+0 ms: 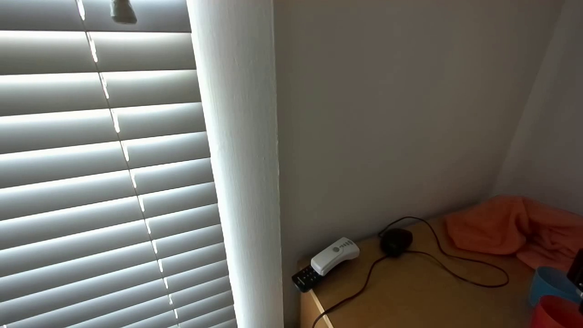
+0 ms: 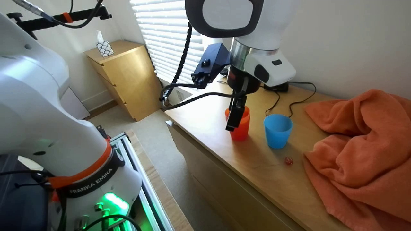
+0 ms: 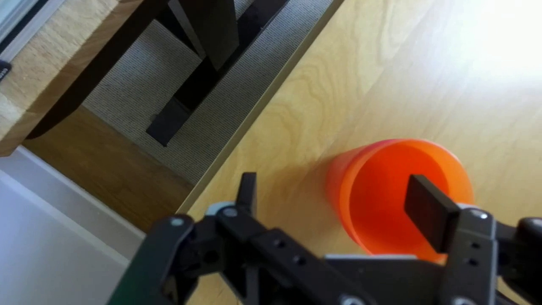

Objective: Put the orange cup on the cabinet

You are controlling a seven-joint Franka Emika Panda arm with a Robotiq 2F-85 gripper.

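Jaws: wide apart, nothing pinched. Black two-finger gripper (image 3: 334,192) aims down at a round orange plastic-looking cup (image 3: 381,195), but off-centre.
Cup vs gap: cup lies toward the right of the gap in the wrist view. One black finger (image 3: 432,214) overlaps its mouth, the opposite one is outside. Can't tell if that tip is actually inside or just above the rim.
Cup axis: straight up, mouth open, looks redder in both exterior views.
Wall pinch: closing right here would probably grab just one side wall; to hug the whole cup I'd shift over first. Backing out should go straight up, or it could tip.
Pale wood cabinet top (image 2: 266,166): cup's standing on it, so if that's the cabinet meant, I'd call it basically placed.
Light-wood drawer cabinet (image 2: 135,80): other candidate, across the room with a patterned tissue box (image 2: 104,48) on it, well apart from the cup. My guess is not that one.
Neighbours: tapered blue plastic-looking cup (image 2: 276,133) near it, tiny red die (image 2: 288,160), rumpled orange cloth towel (image 2: 362,141).
White slatted blinds (image 1: 104,168): bright.
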